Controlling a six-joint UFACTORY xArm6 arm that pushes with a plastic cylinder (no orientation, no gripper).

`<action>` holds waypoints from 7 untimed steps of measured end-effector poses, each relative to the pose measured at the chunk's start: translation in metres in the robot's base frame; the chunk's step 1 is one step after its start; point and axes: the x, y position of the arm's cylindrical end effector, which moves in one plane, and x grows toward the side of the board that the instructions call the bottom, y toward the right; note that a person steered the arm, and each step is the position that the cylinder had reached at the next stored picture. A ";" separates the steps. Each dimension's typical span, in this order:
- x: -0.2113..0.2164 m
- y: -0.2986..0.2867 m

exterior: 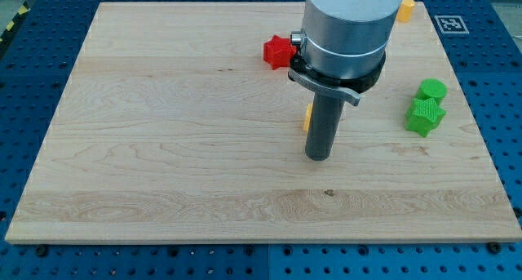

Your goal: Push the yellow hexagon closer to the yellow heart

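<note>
Near the middle of the wooden worktop [163,149], a little toward the view's right, the arm's straight dark rod comes down from a broad grey cylinder, and the tip [317,157] rests on the bare wood. The arm ends in that plain rod rather than a hand, so it has no parts to stand apart, together or clamped on anything. Just at the rod's left edge, slightly above the tip in the view, a thin sliver of a yellow block [308,117] peeks out. The rod hides most of it, so I cannot tell its shape or whether the rod actually touches it. A second yellow block [405,8] sits at the view's top by the far edge of the worktop, half hidden behind the grey cylinder, and its shape is also unclear. The two yellow pieces lie well apart, with the arm's body between them. I cannot say which one is the hexagon and which the heart. A red star-like block [277,51] lies up and to the left of the rod, close beside the arm's dark collar. Toward the view's right edge, a rounded green block [431,90] touches a ridged green block [425,117] just below it. Both are well clear of the tip. The worktop rests on a blue perforated table [506,108].
</note>
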 end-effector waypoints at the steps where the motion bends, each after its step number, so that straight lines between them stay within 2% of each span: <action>1: -0.015 0.000; 3: -0.032 0.007; 5: -0.050 -0.013; 7: -0.080 -0.002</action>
